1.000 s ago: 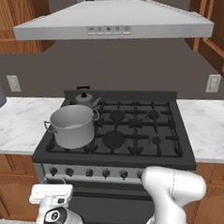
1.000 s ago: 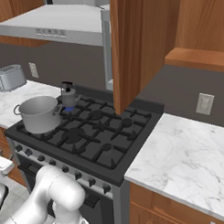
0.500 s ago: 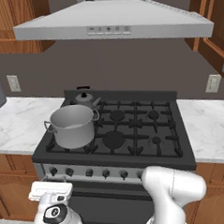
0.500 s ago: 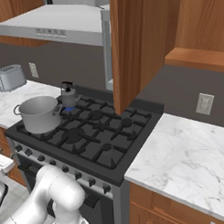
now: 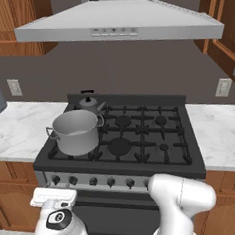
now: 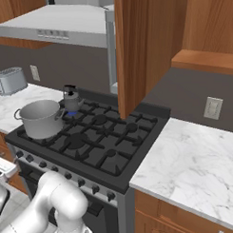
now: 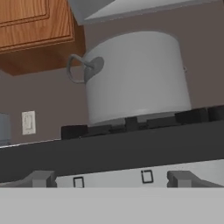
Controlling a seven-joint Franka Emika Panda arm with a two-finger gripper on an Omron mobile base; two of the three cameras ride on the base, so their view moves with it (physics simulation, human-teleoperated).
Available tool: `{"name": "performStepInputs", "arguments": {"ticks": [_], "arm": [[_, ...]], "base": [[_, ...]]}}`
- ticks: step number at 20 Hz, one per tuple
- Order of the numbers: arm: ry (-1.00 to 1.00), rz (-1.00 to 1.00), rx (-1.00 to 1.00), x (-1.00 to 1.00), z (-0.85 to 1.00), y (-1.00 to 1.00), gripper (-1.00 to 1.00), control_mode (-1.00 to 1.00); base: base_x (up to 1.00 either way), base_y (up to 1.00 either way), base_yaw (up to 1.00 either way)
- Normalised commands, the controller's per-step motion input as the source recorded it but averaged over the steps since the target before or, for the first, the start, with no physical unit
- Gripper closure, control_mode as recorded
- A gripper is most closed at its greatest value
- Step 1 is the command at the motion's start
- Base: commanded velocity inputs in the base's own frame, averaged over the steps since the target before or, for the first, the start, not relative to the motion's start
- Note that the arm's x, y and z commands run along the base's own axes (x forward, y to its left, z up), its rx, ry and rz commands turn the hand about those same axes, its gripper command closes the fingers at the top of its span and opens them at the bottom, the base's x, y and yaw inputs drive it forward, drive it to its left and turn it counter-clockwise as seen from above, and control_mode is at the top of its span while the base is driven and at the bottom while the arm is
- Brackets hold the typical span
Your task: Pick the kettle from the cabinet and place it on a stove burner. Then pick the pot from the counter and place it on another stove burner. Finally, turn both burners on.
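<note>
The pot (image 5: 76, 133) stands upright, mouth up, on the range's (image 5: 142, 160) front-left burner, loop handles out sideways. Behind it the kettle (image 5: 90, 105) sits upright, spout toward the range's middle. Below the knobs, the gripper (image 5: 52, 196) is wide open, empty.

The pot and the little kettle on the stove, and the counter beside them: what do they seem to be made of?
The pot looks like brushed steel: even pale grey with a soft sheen. The kettle seems darker grey metal with a black handle, though it is small to judge. The counter looks like polished white marble, going by its faint grey veins.
</note>
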Motion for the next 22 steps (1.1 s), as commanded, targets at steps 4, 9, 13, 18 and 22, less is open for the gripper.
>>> {"name": "performStepInputs", "arguments": {"ticks": [4, 9, 13, 18, 22], "arm": [[0.0, 0.0, 0.0, 0.22, -0.11, 0.0, -1.0, -1.0], [0.0, 0.0, 0.0, 0.13, -0.18, 0.0, -1.0, -1.0], [0.0, 0.0, 0.0, 0.04, -0.2, 0.04, -1.0, -1.0], [0.0, 0.0, 0.0, 0.0, -0.16, 0.13, -1.0, -1.0], [0.0, 0.0, 0.0, 0.02, -0.04, 0.1, -1.0, -1.0]], "base": [[0.0, 0.0, 0.0], [0.0, 0.0, 0.0], [0.0, 0.0, 0.0], [0.0, 0.0, 0.0], [0.0, 0.0, 0.0]]}}
